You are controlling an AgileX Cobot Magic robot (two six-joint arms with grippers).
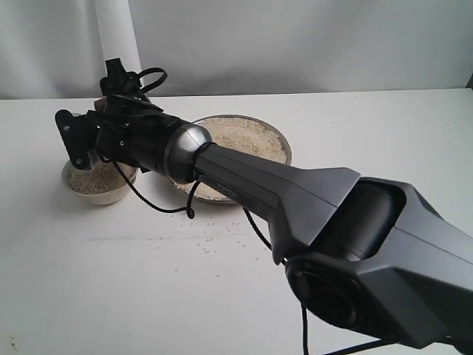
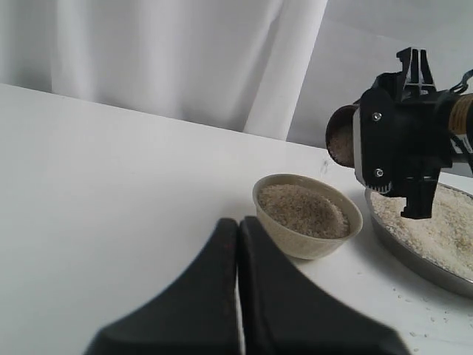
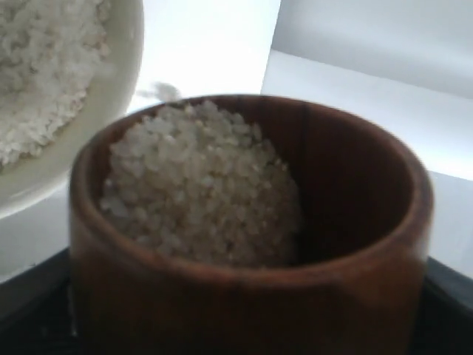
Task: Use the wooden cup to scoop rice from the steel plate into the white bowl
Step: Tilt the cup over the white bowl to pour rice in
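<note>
My right gripper [image 2: 363,140] is shut on the wooden cup [image 3: 244,296] and holds it tipped just above the far side of the white bowl [image 2: 310,244]. The cup [image 2: 340,134] is partly full of rice [image 3: 199,185]. In the exterior view the right arm reaches across to the left and hides the cup; its gripper [image 1: 89,144] hangs over the bowl [image 1: 111,194]. The bowl holds rice [image 2: 303,211]. To its right, the steel plate [image 1: 284,144] carries a wide heap of rice [image 1: 244,133]. My left gripper [image 2: 238,222] is shut and empty, high over the table in front of the bowl.
Loose grains [image 1: 207,237] lie scattered on the white table in front of the plate. A black cable [image 1: 159,205] loops down from the right arm beside the bowl. A white curtain fold [image 1: 114,33] hangs at the back.
</note>
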